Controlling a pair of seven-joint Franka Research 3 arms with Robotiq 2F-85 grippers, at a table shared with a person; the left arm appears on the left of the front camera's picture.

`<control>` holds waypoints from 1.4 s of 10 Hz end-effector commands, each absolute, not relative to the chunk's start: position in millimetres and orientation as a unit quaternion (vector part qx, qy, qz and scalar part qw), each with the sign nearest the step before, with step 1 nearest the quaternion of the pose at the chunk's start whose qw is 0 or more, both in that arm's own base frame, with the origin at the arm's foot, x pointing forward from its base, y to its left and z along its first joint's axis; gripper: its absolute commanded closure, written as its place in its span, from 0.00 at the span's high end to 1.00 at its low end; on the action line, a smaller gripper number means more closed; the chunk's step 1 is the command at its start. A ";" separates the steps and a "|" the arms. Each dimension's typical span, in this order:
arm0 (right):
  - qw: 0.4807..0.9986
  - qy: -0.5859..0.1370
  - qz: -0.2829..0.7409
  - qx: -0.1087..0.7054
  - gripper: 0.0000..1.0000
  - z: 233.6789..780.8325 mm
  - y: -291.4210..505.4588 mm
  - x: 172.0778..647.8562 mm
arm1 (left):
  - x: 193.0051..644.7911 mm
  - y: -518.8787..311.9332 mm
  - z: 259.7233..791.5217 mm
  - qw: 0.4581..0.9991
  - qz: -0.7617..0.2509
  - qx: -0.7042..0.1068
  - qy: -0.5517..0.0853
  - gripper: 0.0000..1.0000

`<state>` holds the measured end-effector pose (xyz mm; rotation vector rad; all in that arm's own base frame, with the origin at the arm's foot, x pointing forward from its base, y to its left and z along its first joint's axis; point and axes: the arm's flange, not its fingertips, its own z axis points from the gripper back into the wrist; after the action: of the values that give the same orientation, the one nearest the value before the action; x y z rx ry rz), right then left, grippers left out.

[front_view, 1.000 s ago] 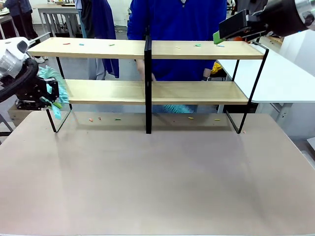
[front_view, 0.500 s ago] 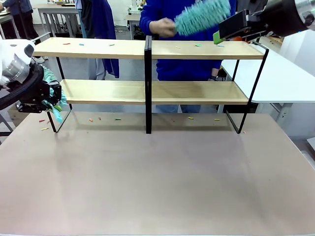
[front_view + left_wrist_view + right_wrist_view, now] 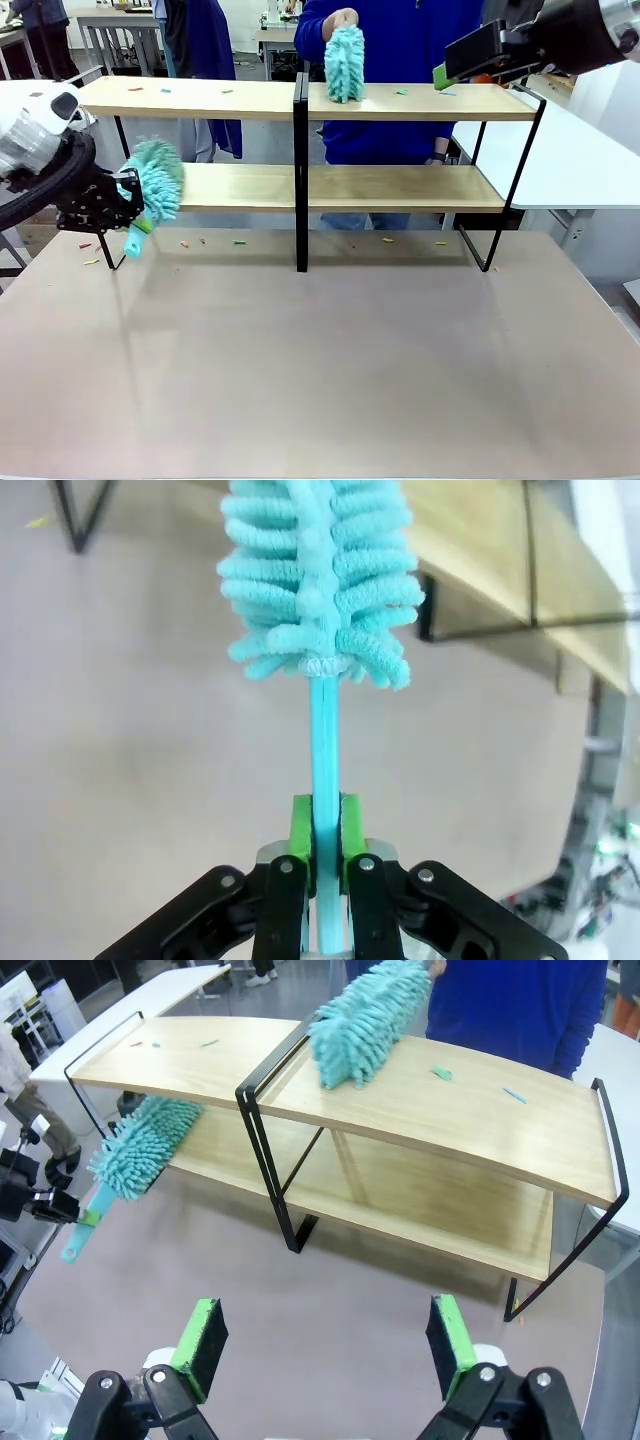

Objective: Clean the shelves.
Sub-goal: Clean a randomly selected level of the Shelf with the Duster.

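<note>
left gripper (image 3: 320, 828) jaws clamp duster (image 3: 156, 188) handle | head at lower-left end of shelves (image 3: 400, 187), pointing inward | right gripper (image 3: 325, 1332) jaws wide

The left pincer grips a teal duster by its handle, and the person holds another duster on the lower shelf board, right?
Not quite. The person's duster is on the top board of the shelves, not the lower one, as the front view shows. The left pincer does grip its teal duster by the handle.
</note>
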<state>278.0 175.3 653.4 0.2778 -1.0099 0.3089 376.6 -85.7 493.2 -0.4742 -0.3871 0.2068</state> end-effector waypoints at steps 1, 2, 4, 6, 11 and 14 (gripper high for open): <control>0.855 -0.480 0.146 0.132 1.00 653.4 174.2 278.3 | 365.3 -54.7 501.9 0.947 0.046 -0.285 -0.141 0.12; 0.855 -0.480 0.146 0.132 1.00 653.4 174.2 278.3 | 358.6 -41.4 504.1 0.954 0.017 -0.286 -0.089 0.12; 0.855 -0.480 0.146 0.132 1.00 653.4 174.2 278.3 | 333.0 6.8 519.2 0.933 -0.122 -0.339 0.011 0.12; 0.855 -0.480 0.146 0.132 1.00 653.4 174.2 278.3 | 300.0 70.1 540.6 0.869 -0.243 -0.431 0.025 0.12; 0.855 -0.480 0.146 0.132 1.00 653.4 174.2 278.3 | 206.6 226.0 575.9 0.739 -0.379 -0.528 -0.176 0.12; 0.855 -0.480 0.146 0.132 1.00 653.4 174.2 278.3 | 189.0 299.5 634.8 0.736 -0.284 -0.544 -0.285 0.12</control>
<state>278.2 175.0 653.4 0.2779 -1.0098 0.3082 175.5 282.8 601.3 -1.1618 -0.5895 -0.6426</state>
